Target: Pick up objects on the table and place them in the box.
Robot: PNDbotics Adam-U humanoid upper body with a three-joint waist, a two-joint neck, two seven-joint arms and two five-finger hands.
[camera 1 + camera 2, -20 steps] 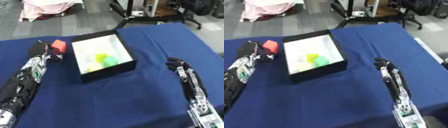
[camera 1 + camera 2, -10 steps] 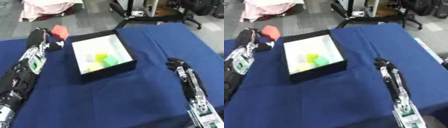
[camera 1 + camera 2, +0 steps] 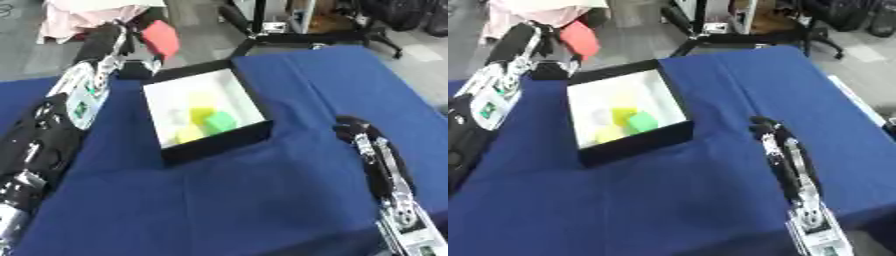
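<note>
Since a second ago the left hand [image 3: 112, 42] has lifted the red block [image 3: 161, 38], grasped, over the box's back left corner; next it must lower inside. The right hand [image 3: 765, 131] rests, curled empty.

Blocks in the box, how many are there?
4: a faint whitish block back left, a yellow block at the back, a green block in front of it, a yellowish block front left. Glare may hide others.
</note>
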